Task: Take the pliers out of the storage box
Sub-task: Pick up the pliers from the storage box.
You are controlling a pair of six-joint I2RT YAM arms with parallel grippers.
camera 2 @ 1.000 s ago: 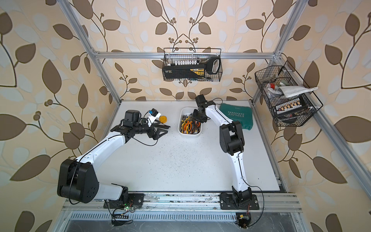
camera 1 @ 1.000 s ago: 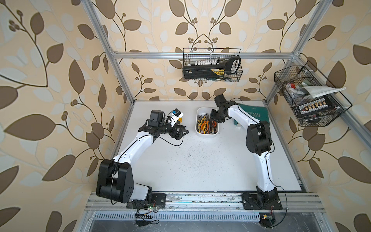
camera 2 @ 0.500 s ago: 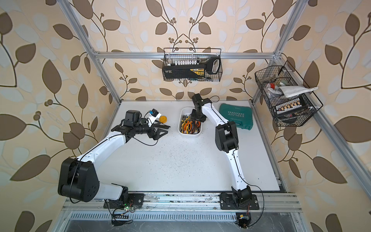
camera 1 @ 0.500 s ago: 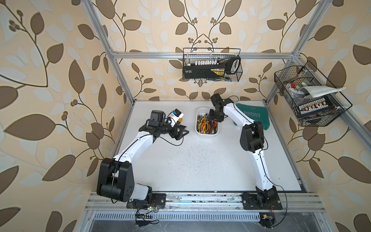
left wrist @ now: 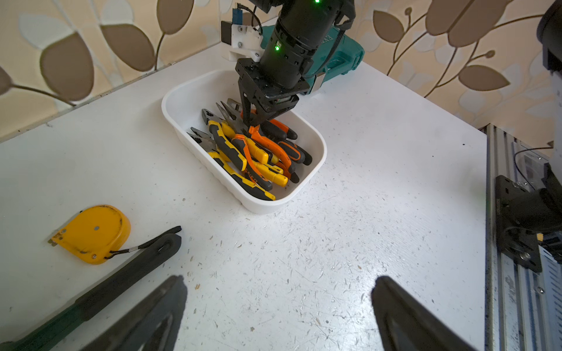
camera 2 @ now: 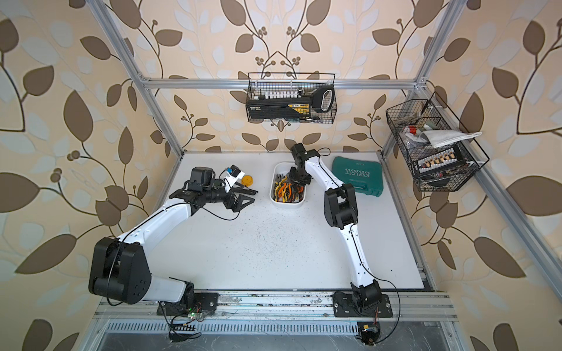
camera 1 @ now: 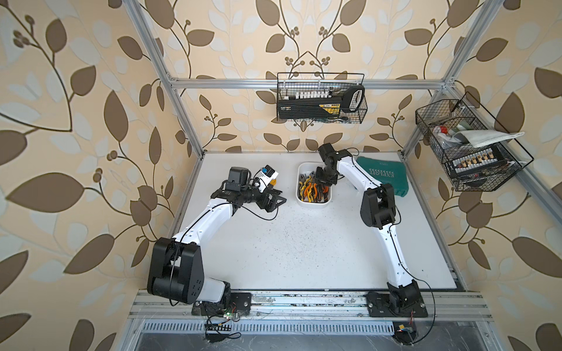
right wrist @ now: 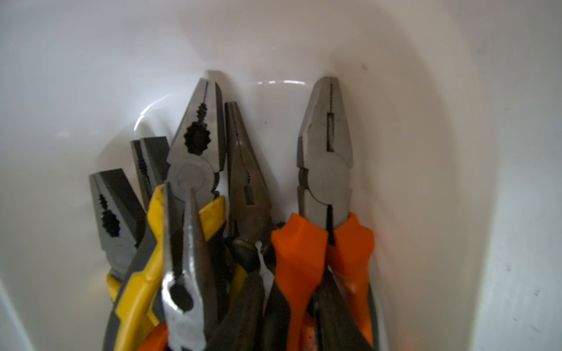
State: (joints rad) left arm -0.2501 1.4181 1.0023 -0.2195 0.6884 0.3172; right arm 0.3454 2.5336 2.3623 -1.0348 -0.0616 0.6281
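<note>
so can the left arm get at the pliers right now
Probably not cleanly: the right gripper is down inside the storage box, closing among the pliers, blocking the way in. The left gripper hangs open beside it.

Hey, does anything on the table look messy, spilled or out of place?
Small dark specks litter the table, thickest mid-table. The pliers lie jumbled and overlapping inside the storage box. Nothing looks spilled or broken.

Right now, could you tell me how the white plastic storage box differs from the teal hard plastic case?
The white plastic storage box is open-topped, showing orange- and yellow-handled pliers; the teal hard plastic case is shut. The box is plain and narrower; the case is broader and bears white lettering. Both rest on the white table.
</note>
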